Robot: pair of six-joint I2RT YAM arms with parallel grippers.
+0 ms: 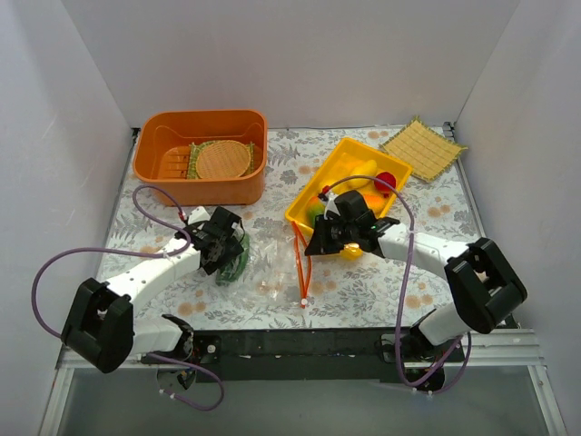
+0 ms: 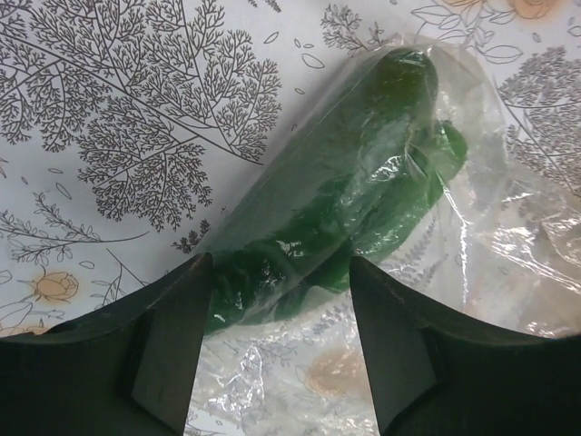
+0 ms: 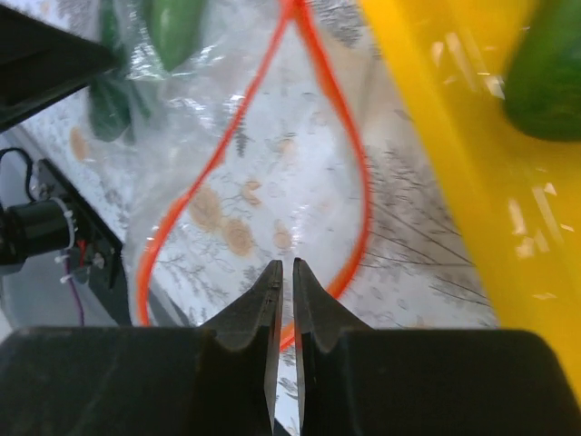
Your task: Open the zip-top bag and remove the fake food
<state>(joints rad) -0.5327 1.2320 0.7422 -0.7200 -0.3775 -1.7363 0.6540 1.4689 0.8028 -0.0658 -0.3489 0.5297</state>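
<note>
Nearest the arm bases, the zip-top bag (image 1: 272,268) lies flat on the flower-printed counter (image 1: 363,282) between the two arms. The left claw (image 2: 279,268) is closing on the end away from the zip. Through the plastic show two glossy green pieces of fake food (image 2: 363,200), the only contents visible inside. At the other end the orange-red zip strip (image 3: 366,213) gapes in a wide loop, so the mouth is open. The right claw (image 3: 283,272) sits at that mouth with its jaws almost together, a thin slit between them; whether any plastic is pinched there I cannot tell. Just beyond, the yellow tray (image 1: 345,163) holds a red piece (image 1: 385,180) and another green piece (image 3: 545,82), partly hidden by the right arm. Farther back, an orange bin (image 1: 200,189) holds a round woven mat (image 1: 227,159). A square straw mat (image 1: 422,147) lies at the far right corner.
</note>
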